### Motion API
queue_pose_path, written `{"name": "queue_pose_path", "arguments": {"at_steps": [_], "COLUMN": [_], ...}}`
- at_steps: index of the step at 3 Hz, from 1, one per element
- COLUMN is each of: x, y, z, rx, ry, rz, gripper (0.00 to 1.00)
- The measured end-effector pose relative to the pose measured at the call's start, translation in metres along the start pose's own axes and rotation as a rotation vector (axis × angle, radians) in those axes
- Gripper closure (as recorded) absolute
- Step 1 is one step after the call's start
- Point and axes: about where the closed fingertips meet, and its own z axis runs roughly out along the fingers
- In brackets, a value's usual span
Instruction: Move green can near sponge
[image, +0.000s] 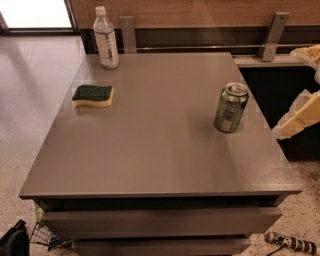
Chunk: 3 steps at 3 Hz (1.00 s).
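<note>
The green can (231, 107) stands upright near the right edge of the grey table (150, 150). It has a silver top and a white label panel. The sponge (93, 95), dark green over pale yellow, lies flat at the table's back left, far from the can. My gripper (306, 85) is at the right edge of the camera view, just beyond the table's right side and to the right of the can. Its two pale fingers (299, 118) stand wide apart with nothing between them. It is not touching the can.
A clear plastic bottle (106, 39) with a white cap stands at the table's back left corner, behind the sponge. A wooden wall with metal brackets (272, 36) runs behind the table. Speckled floor lies on the left and in front.
</note>
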Motion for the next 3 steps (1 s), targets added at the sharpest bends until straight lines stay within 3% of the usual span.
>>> {"name": "queue_pose_path", "arguments": {"at_steps": [1,2,3], "x": [0.008,0.018,0.022], "y": [-0.014,-0.019,-0.018], "z": [0.016,0.043,0.058], "rx": [0.015,-0.026,-0.064], "ry": [-0.135,-0.334,-0.442], "rz": [0.039,0.154,0.225], "gripper": [0.00,0.00,0.00]}}
